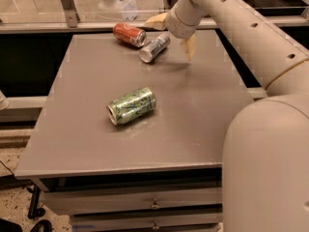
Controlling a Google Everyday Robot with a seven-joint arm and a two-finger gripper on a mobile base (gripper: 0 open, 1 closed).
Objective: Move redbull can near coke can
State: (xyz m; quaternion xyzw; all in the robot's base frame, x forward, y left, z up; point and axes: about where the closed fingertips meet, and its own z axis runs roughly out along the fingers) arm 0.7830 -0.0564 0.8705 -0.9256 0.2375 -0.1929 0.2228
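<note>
We have the gripper [172, 33] at the far side of the table [203, 120], its two tan fingers [189, 46] spread wide and holding nothing. The redbull can [154, 47] lies on its side just to the gripper's left, partly between the fingers. The coke can [129, 34] lies a little further left, also on its side and just beside the redbull (whether they touch, we cannot tell). So the placement looks done, but both cans can roll. If a finger clips the redbull can as the arm lifts, it could skid away or knock the coke can toward the table's back edge. The green can [132, 105], well clear on the near side of the gripper, looks out of danger.
</note>
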